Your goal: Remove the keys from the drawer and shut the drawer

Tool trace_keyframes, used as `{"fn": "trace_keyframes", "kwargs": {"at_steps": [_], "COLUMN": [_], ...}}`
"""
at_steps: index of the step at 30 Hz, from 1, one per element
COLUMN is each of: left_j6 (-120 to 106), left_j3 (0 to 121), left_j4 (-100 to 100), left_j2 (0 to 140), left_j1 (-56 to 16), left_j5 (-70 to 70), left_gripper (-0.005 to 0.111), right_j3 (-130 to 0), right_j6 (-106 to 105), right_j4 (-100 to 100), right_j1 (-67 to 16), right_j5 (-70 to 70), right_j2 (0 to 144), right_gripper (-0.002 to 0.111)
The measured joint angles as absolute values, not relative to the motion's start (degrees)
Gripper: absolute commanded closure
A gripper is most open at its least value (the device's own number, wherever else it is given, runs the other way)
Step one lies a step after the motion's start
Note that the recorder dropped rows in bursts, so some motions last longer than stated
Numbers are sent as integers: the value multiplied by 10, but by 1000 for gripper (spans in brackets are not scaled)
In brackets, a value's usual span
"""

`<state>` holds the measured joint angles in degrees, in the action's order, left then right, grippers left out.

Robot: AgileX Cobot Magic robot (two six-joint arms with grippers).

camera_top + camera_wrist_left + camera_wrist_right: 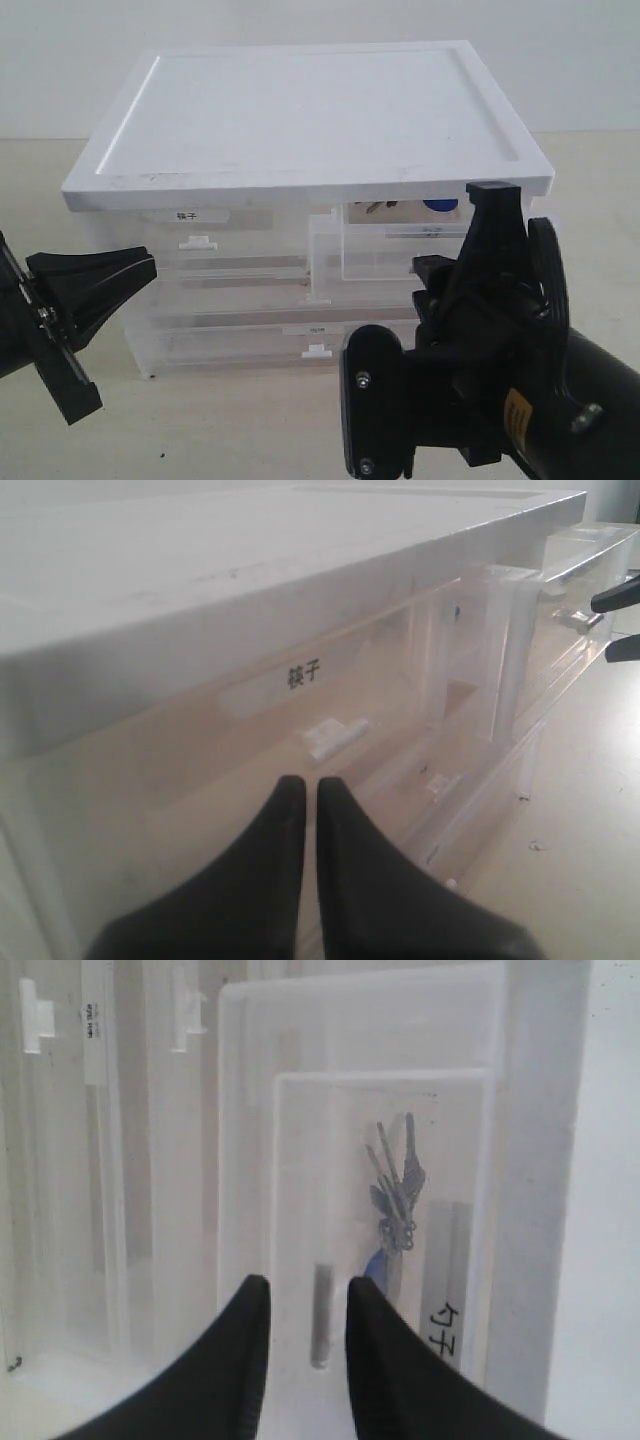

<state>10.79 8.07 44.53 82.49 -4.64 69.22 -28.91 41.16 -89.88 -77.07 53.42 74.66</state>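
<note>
The half-width clear drawer (372, 256) at the cabinet's top right is pulled out. The keys (385, 207) lie inside it under the lid edge, their blue fob (437, 205) showing. In the right wrist view the keys (396, 1192) and blue fob (374, 1266) sit within the drawer (300, 1140). My right gripper (305, 1295) is open in front of it, a short grey bar (320, 1315) lying between the fingertips without touching them. My left gripper (301, 788) is shut and empty, pointing at the left twin drawer (300, 676) from a short distance.
The white cabinet (300, 110) has a flat rimmed lid. Its left half-width drawer (195, 240) and the full-width drawer (315, 345) below are closed. My right arm (480, 380) fills the foreground at lower right. Beige tabletop (220, 420) lies in front.
</note>
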Motion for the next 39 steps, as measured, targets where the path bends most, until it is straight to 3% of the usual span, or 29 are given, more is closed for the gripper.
{"fn": "trace_keyframes", "kwargs": {"at_steps": [3,9,22,30,39], "left_j6": [108,109,110,110,110], "left_j3": [81,81,81,81,81], "left_j4": [445,450,453,450,450], "left_j2": [825,825,825,825,825], "left_j1": [-46,-46,-46,-46,-46], "left_j5": [692,692,692,692,692], "left_gripper": [102,102,102,102,102], "right_j3": [-289,-289,-290,-291,-289], "right_j6": [417,425,371,326,337], "right_j4": [-902,-903,-871,-756,-697], "right_j1": [-771,-771,-733,-867,-883], "right_j5": [532,533,513,591,557], "right_j2": [747,747,747,732,677], "right_gripper": [89,107,107,108,108]}}
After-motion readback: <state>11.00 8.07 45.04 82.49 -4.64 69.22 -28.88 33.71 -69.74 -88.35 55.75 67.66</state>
